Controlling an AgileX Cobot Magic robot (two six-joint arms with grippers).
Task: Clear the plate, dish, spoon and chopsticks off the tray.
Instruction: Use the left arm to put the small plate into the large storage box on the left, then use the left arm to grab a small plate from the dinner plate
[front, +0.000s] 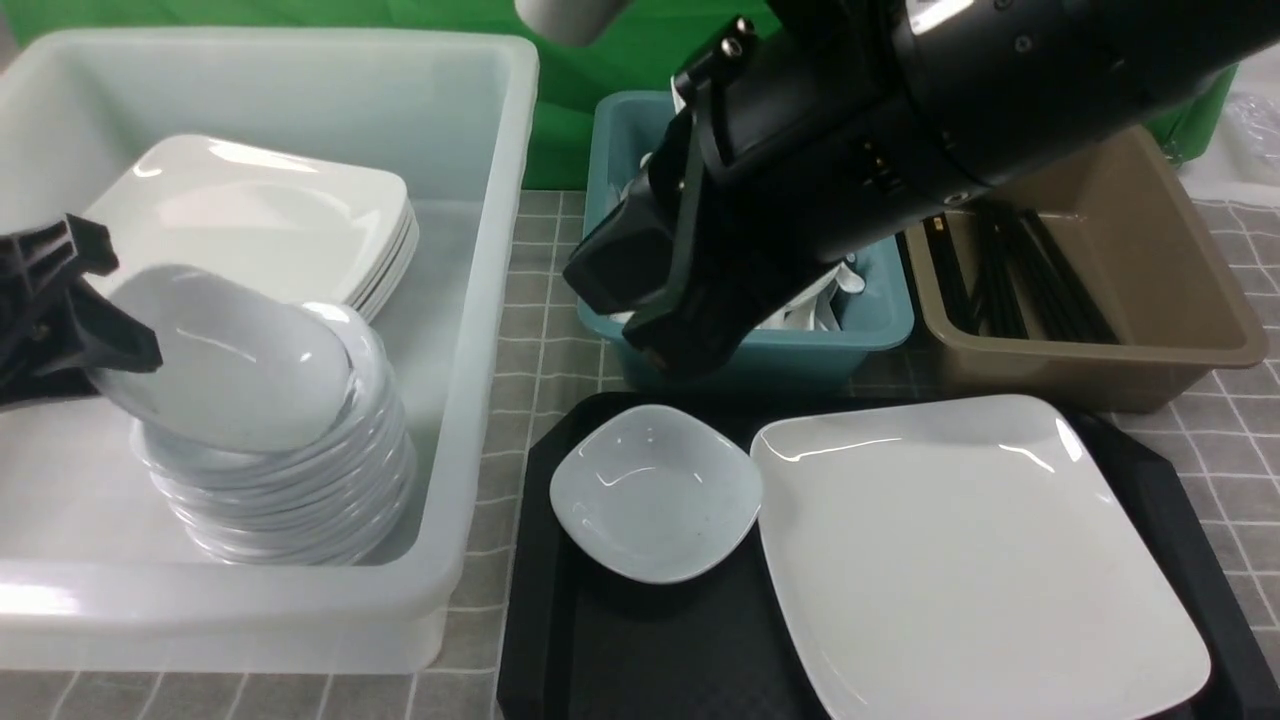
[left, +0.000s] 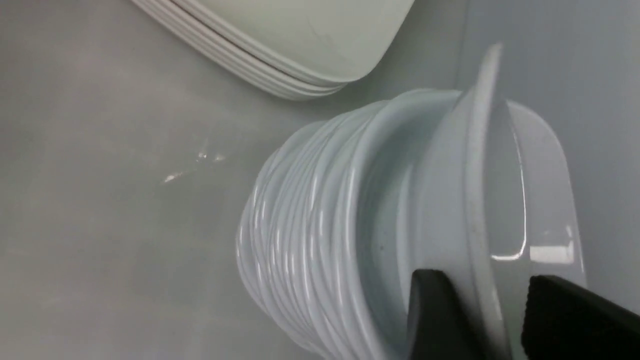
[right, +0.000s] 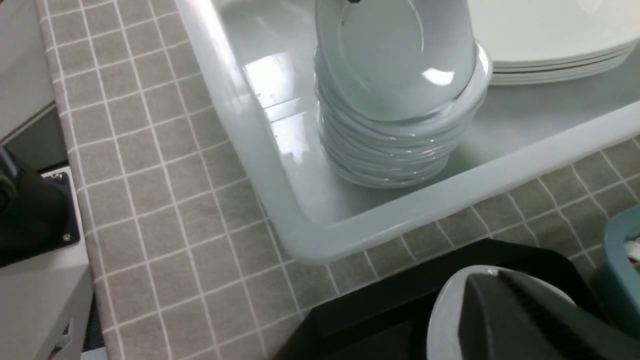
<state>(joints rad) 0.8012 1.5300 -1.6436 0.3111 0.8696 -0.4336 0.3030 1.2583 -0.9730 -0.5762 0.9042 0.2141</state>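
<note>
Clearing station: a large white plate (front: 980, 560) lies flat on the right half of the black tray (front: 560, 640). A small dish (front: 655, 490) sits just beside it on the left half, edges all but touching. In the white tub (front: 480, 330) left of the tray, the left jaws stand parted astride the rim of a tilted dish (front: 230, 360), which leans on a stack of dishes (front: 300, 500). A gap shows on one side, so the hold looks loose. The right jaws, closed with nothing visible in them, hang over the tray's far edge, in front of the teal tub (front: 850, 345). No spoon or chopsticks show on the tray. The plate looks stiff, glossy, slippery and breakable. Lying flat, it probably offers only its shallow upturned rim, best pinched at an edge clear of the dish.
</note>
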